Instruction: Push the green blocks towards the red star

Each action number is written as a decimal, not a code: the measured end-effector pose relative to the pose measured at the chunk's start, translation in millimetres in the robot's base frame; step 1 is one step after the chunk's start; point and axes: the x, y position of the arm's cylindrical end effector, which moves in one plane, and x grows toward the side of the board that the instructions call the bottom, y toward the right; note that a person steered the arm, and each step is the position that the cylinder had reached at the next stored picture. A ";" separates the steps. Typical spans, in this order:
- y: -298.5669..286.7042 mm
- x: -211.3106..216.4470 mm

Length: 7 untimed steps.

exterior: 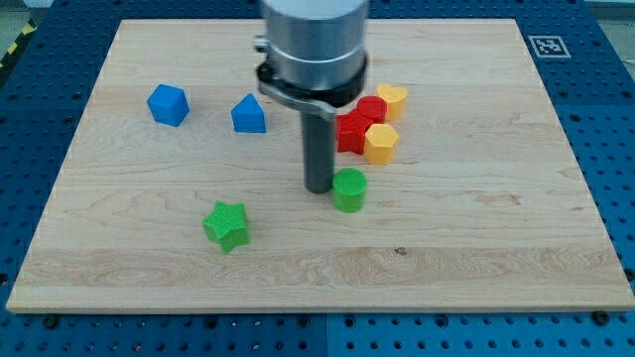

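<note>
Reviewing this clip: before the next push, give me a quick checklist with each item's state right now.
1. My tip at green cylinder, on its view-left side: ok.
2. Green cylinder near red star: ok, just below it, a gap remains.
3. Green star near red star: not ok, left behind at the view's lower left.
4. Blue blocks clear of the path: ok.
5. Red star fully visible: not ok, rod partly covers it.
</note>
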 end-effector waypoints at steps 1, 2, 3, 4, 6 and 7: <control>-31.9 -16.1; -93.3 -32.0; -143.4 -33.4; -171.8 -13.7; -162.9 87.3; -145.1 99.5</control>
